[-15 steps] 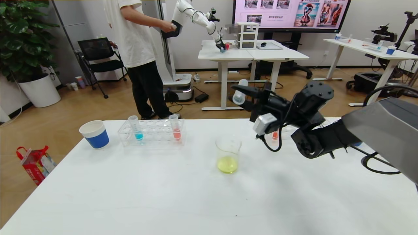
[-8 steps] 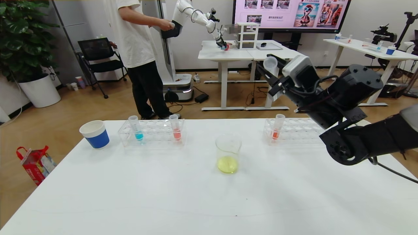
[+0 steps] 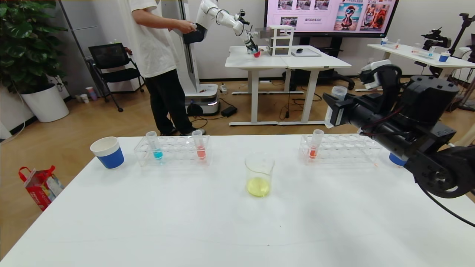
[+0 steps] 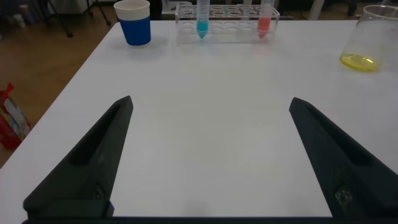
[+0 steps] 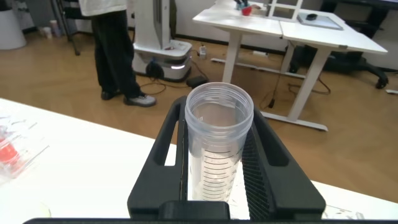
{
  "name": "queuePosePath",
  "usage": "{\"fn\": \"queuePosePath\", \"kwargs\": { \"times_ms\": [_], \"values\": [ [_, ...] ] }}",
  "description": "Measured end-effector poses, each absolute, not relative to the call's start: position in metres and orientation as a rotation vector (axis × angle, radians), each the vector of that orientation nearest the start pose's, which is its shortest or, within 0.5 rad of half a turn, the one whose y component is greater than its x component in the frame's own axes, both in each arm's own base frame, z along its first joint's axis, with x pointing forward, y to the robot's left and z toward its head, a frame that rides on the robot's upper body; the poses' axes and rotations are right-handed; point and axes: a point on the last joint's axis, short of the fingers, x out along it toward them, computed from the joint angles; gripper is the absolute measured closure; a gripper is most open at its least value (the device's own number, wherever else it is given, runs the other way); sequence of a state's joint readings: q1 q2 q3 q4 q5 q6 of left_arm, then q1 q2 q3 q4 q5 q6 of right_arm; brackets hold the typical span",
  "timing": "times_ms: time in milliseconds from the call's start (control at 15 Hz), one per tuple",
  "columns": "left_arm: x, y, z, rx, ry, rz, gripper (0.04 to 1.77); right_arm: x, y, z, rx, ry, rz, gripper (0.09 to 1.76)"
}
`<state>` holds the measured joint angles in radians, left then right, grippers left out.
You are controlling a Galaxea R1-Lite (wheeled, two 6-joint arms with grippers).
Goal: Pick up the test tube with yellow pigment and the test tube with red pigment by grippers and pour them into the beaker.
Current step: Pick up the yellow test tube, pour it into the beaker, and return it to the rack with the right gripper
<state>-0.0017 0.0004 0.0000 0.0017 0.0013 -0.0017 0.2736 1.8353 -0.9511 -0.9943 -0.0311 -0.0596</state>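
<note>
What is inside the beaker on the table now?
The beaker holds a shallow pool of yellow-green liquid at its bottom; the rest is empty. No red shows in it. Nothing covers it.

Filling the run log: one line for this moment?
right hand: shut on emptied tube, over right rack | beaker: yellow liquid | left hand: open, idle | red tube: racked

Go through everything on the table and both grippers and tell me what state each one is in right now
Right gripper: shut on an emptied test tube, held upright above the right rack.
Left gripper: open, holding nothing.
Beaker: upright, yellow liquid in the bottom.
Left rack: holds a blue tube and a red tube.
Right rack: holds one orange-red tube.
Blue cup: upright.
</note>
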Motion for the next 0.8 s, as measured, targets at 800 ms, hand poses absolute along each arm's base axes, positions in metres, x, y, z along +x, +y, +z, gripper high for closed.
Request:
{"fn": "queuePosePath", "kwargs": {
  "times_ms": [800],
  "values": [
    [-0.023, 0.0, 0.075, -0.001, 0.002, 0.0, 0.06, 0.375, -0.102, 0.192, -0.061, -0.066, -0.253, 1.34]
  ]
}}
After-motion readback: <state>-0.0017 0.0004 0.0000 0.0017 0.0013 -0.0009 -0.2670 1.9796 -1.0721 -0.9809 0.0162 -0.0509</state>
